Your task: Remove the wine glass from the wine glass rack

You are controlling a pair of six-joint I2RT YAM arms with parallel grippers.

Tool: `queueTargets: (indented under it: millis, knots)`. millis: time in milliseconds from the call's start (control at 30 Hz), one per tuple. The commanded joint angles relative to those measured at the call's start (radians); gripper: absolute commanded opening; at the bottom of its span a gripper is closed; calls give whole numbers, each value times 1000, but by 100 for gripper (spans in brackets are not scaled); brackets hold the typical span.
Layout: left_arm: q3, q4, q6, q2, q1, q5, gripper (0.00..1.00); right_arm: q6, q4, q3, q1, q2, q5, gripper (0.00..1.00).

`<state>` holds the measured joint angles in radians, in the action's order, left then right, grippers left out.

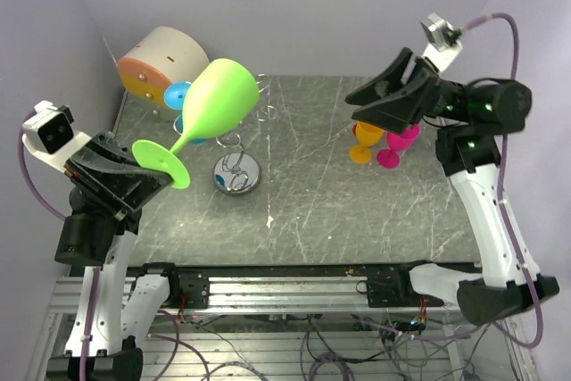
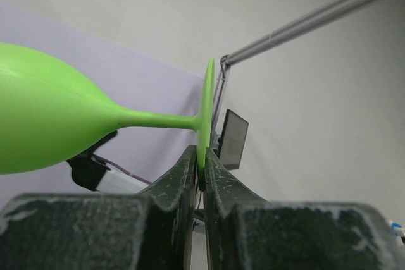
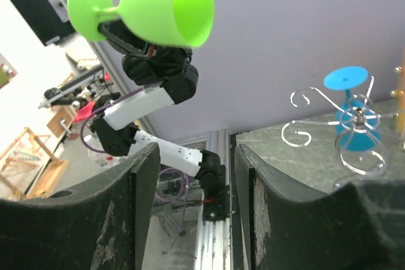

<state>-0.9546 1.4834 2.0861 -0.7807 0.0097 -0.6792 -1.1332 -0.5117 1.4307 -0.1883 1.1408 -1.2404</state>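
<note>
The task was judged all but done: the lime-green, opaque plastic wine glass (image 1: 219, 100) was seen held in the air, apart from the silver wire wine glass rack (image 1: 237, 174) and touching none of its hooks. It was placed above the left rear part of the dark, scratched, marbled table (image 1: 357, 211). The glass was carried tilted, with its bowl raised toward the rack. Its thin, flat foot was pinched edge-on between the dark, rough-textured fingers of the left gripper (image 2: 202, 156), which was clamped on that disc alone. Only a setting-down somewhere safe, if one was wanted, was judged to remain. Since so smooth and thin a foot was gripped at its rim only, some pivoting of the heavy bowl was thought possible.

The right gripper (image 3: 195, 156) was seen partly open and empty, raised over a small orange glass (image 1: 361, 151) and a pink glass (image 1: 393, 144) standing on the table at the right.

The rack was made up of a twisted stem, curled hook arms and a round, mirror-bright base. A blue glass (image 3: 357, 137) was seen hanging from it upside down, and a beige-and-orange cylinder (image 1: 161, 64) was seen lying behind it
</note>
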Motion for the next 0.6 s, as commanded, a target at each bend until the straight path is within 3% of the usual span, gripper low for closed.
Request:
queueTargets:
  millis: [0, 100, 367, 567]
  knots:
    - [70, 243, 145, 40, -57, -100, 17, 292, 289, 156, -150, 85, 48, 51]
    - [148, 237, 134, 96, -89, -159, 16, 394, 363, 180, -235, 137, 61, 51]
    - [258, 247, 123, 198, -154, -182, 15, 194, 19, 79, -288, 145, -8, 58]
    - [251, 247, 99, 214, -169, -174, 14, 202, -28, 13, -386, 137, 23, 59]
